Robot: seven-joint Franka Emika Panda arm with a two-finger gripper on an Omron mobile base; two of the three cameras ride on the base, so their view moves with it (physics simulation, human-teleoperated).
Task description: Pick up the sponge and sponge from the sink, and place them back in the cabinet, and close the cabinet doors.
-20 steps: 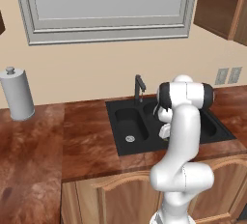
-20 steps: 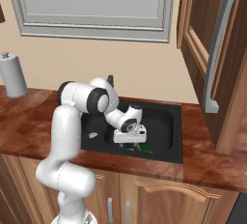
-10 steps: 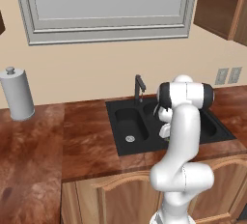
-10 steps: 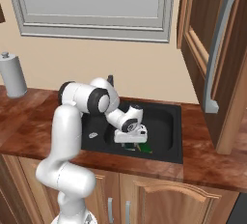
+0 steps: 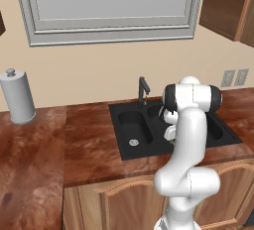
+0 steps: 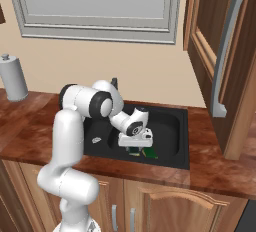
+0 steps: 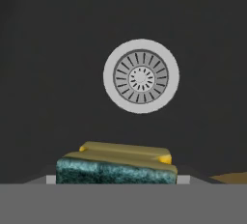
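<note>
Right base view, lower middle of the frame: the white arm bends down into the right basin of the black sink (image 6: 175,126), and the hand (image 6: 135,149) sits low over a sponge (image 6: 134,150), dark green on top, near the front wall of the basin. A second sponge (image 6: 149,153) lies just to its right, the two close together or touching. Compared with a second ago the arm and the hand have risen slightly in this view, and the gripped sponge is starting to lift; the jaws stand wide, one finger at each end of the sponge.

Hand view: a green-topped sponge (image 7: 116,170) with a yellow layer fills the bottom middle, right at the fingertips, so the hand appears closed on it. Another yellow edge (image 7: 124,148) shows just behind it; whether that is part of the same sponge or the other one cannot be told. A round silver drain (image 7: 141,76) sits above it on the dark basin floor.

Left base view: the arm covers most of the right basin, with the slim faucet (image 5: 143,89) behind it. A paper towel roll (image 5: 17,96) stands at the left on the brown table (image 5: 39,149). An open mid-brown cabinet door (image 6: 220,51) fills the upper right of the right base view
</note>
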